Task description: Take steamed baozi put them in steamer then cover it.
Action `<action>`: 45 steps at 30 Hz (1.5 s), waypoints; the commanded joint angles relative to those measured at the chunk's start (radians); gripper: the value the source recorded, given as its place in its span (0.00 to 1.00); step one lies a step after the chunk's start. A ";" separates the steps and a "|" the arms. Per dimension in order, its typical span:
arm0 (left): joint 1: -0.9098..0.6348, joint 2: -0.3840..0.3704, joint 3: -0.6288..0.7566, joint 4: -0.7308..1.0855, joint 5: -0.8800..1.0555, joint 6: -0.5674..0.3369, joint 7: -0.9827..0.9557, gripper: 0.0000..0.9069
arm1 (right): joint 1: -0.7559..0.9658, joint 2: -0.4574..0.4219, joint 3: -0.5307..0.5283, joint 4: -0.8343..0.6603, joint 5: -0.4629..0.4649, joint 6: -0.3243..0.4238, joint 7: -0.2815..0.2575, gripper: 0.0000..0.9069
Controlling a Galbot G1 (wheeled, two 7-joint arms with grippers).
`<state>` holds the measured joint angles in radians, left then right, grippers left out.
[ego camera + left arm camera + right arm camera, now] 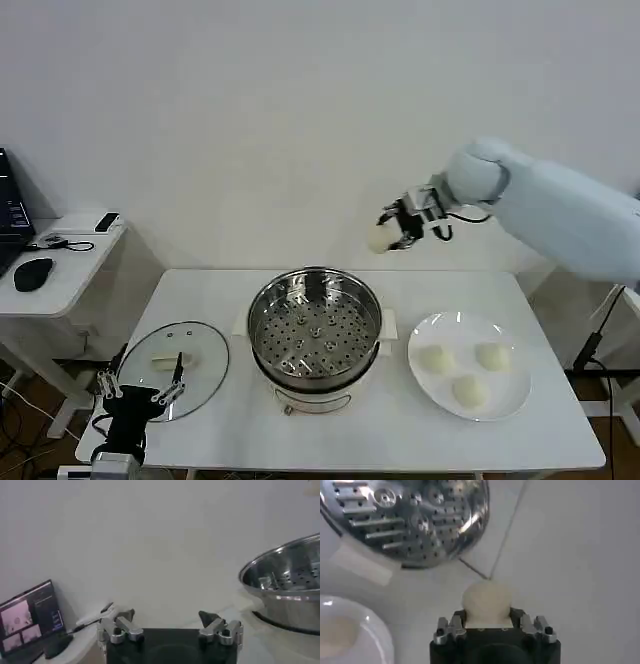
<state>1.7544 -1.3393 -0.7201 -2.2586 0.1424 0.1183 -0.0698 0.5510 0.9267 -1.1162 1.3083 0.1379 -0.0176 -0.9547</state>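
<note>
Right gripper (392, 232) holds a baozi (379, 238) behind the steamer (316, 330)

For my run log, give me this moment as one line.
right gripper: shut on baozi, raised behind steamer | plate: three baozi | left gripper: open, near cover

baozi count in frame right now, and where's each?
4. Three baozi sit on the white plate right of the steamer: two at the back, one in front. The fourth is held by the right gripper, raised behind the steamer. None inside yet.
</note>
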 commanded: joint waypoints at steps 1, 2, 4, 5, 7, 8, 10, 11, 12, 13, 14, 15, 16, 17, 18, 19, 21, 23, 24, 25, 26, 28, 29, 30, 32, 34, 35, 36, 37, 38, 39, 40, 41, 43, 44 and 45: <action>0.000 -0.006 -0.007 -0.003 0.000 -0.001 -0.001 1.00 | 0.088 0.180 -0.190 0.031 0.067 0.129 0.037 0.66; -0.001 -0.007 -0.011 -0.001 0.000 -0.001 -0.001 1.00 | 0.082 0.196 -0.203 0.035 0.058 0.142 0.046 0.66; -0.002 -0.009 -0.014 0.002 -0.001 -0.001 -0.001 1.00 | 0.072 0.223 -0.216 0.033 0.021 0.169 0.051 0.66; -0.003 -0.010 -0.016 0.003 -0.001 -0.001 -0.002 1.00 | 0.071 0.235 -0.225 0.031 -0.002 0.184 0.052 0.66; -0.001 -0.012 -0.018 0.003 -0.005 -0.002 -0.002 1.00 | 0.065 0.251 -0.230 0.022 -0.050 0.208 0.053 0.66; -0.001 -0.013 -0.020 0.004 -0.007 -0.003 -0.004 1.00 | 0.062 0.260 -0.233 0.012 -0.084 0.220 0.054 0.66; 0.001 -0.015 -0.023 0.006 -0.010 -0.003 -0.005 1.00 | 0.053 0.274 -0.235 -0.013 -0.152 0.253 0.059 0.66; 0.002 -0.016 -0.024 0.006 -0.012 -0.004 -0.005 1.00 | 0.049 0.279 -0.235 -0.025 -0.170 0.262 0.061 0.66; 0.003 -0.015 -0.024 0.007 -0.013 -0.005 -0.006 1.00 | 0.041 0.288 -0.234 -0.048 -0.210 0.289 0.066 0.66; 0.004 -0.015 -0.024 0.007 -0.013 -0.005 -0.005 1.00 | 0.031 0.293 -0.233 -0.059 -0.223 0.302 0.071 0.66; 0.004 -0.015 -0.024 0.007 -0.014 -0.005 -0.005 1.00 | 0.025 0.298 -0.233 -0.069 -0.233 0.315 0.075 0.66; 0.003 -0.016 -0.024 0.008 -0.014 -0.005 -0.006 1.00 | 0.016 0.303 -0.232 -0.073 -0.245 0.328 0.081 0.66; 0.002 -0.016 -0.024 0.008 -0.014 -0.005 -0.006 1.00 | 0.008 0.303 -0.231 -0.073 -0.253 0.337 0.087 0.66; 0.000 -0.016 -0.024 0.011 -0.014 -0.005 -0.006 1.00 | -0.002 0.307 -0.229 -0.072 -0.269 0.346 0.091 0.66; -0.002 -0.016 -0.024 0.012 -0.015 -0.005 -0.006 1.00 | -0.006 0.309 -0.229 -0.073 -0.277 0.350 0.093 0.66; -0.002 -0.017 -0.023 0.012 -0.015 -0.005 -0.006 1.00 | -0.015 0.312 -0.227 -0.077 -0.288 0.359 0.096 0.66; -0.002 -0.017 -0.022 0.014 -0.015 -0.004 -0.005 1.00 | -0.033 0.322 -0.219 -0.098 -0.333 0.392 0.108 0.67; -0.002 -0.018 -0.021 0.014 -0.015 -0.004 -0.005 1.00 | -0.043 0.327 -0.215 -0.112 -0.347 0.403 0.115 0.66; -0.002 -0.018 -0.021 0.016 -0.015 -0.004 -0.005 1.00 | -0.053 0.333 -0.215 -0.129 -0.348 0.411 0.118 0.66; -0.002 -0.018 -0.022 0.018 -0.015 -0.004 -0.005 1.00 | -0.059 0.336 -0.214 -0.132 -0.348 0.412 0.119 0.66; -0.003 -0.018 -0.022 0.021 -0.015 -0.005 -0.005 1.00 | -0.067 0.340 -0.210 -0.142 -0.358 0.419 0.122 0.66; -0.005 -0.018 -0.022 0.027 -0.015 -0.005 -0.006 1.00 | -0.081 0.347 -0.207 -0.157 -0.373 0.428 0.125 0.66; -0.005 -0.018 -0.022 0.029 -0.015 -0.005 -0.006 1.00 | -0.082 0.348 -0.207 -0.161 -0.374 0.430 0.125 0.66; -0.006 -0.018 -0.022 0.030 -0.015 -0.005 -0.006 1.00 | -0.088 0.351 -0.207 -0.165 -0.375 0.432 0.127 0.66; -0.008 -0.019 -0.021 0.031 -0.015 -0.005 -0.006 1.00 | -0.094 0.354 -0.207 -0.171 -0.381 0.433 0.127 0.67; -0.008 -0.020 -0.022 0.031 -0.015 -0.004 -0.006 1.00 | -0.098 0.356 -0.207 -0.178 -0.384 0.436 0.128 0.71; -0.008 -0.021 -0.022 0.031 -0.015 -0.005 -0.006 1.00 | -0.099 0.357 -0.206 -0.180 -0.390 0.438 0.129 0.73; -0.007 -0.021 -0.022 0.031 -0.015 -0.005 -0.006 1.00 | -0.100 0.357 -0.205 -0.183 -0.400 0.443 0.131 0.88; -0.006 -0.021 -0.022 0.030 -0.015 -0.005 -0.006 1.00 | -0.102 0.358 -0.201 -0.191 -0.409 0.451 0.131 0.94; -0.006 -0.021 -0.022 0.030 -0.015 -0.005 -0.007 1.00 | -0.101 0.359 -0.202 -0.192 -0.408 0.451 0.132 1.00; -0.005 -0.022 -0.022 0.029 -0.015 -0.005 -0.007 1.00 | -0.101 0.358 -0.201 -0.195 -0.409 0.455 0.134 1.00; -0.004 -0.022 -0.022 0.028 -0.015 -0.005 -0.007 1.00 | -0.100 0.358 -0.200 -0.195 -0.414 0.463 0.139 1.00; -0.004 -0.022 -0.022 0.027 -0.015 -0.005 -0.007 1.00 | -0.099 0.357 -0.199 -0.195 -0.413 0.465 0.143 1.00; -0.003 -0.022 -0.022 0.025 -0.014 -0.005 -0.007 1.00 | -0.089 0.353 -0.188 -0.185 -0.398 0.471 0.153 1.00; -0.002 -0.022 -0.022 0.023 -0.015 -0.005 -0.007 1.00 | -0.084 0.349 -0.184 -0.175 -0.390 0.470 0.154 1.00; -0.001 -0.022 -0.021 0.021 -0.014 -0.004 -0.007 1.00 | -0.068 0.342 -0.179 -0.159 -0.372 0.465 0.154 1.00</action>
<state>1.7532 -1.3612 -0.7412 -2.2364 0.1276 0.1136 -0.0763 0.4748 1.2657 -1.3060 1.1448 -0.2298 0.4205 -0.8150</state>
